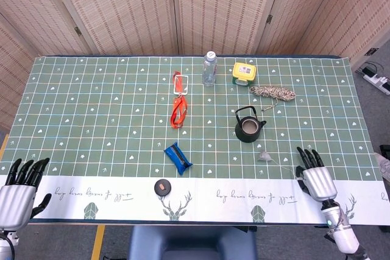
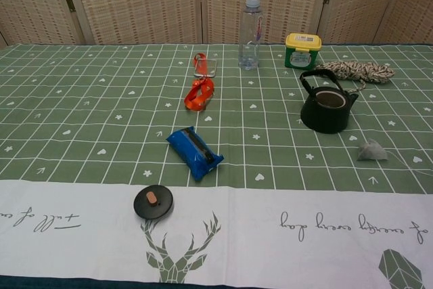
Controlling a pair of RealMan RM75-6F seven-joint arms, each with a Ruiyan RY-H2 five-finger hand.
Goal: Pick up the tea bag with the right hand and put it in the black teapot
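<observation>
Now, right hand (image 1: pixel 318 181): it sits at the near right edge of the table (image 1: pixel 91 108), thumb and index finger pinched together, holding the tea bag's string.
Left hand (image 1: pixel 17 190): it sits at the near left corner, fingers apart, holding nothing.
Tea bag (image 1: pixel 265 155): it lies flat on the green cloth, near the right hand, which holds its string.
Black teapot (image 1: pixel 248 126): it stands upright with no lid on, just behind the tea bag.
Lid (image 1: pixel 162 187): the round black lid lies on the white strip, well apart from the teapot.
Blue packet (image 1: pixel 177 156): it lies just behind the lid.
</observation>
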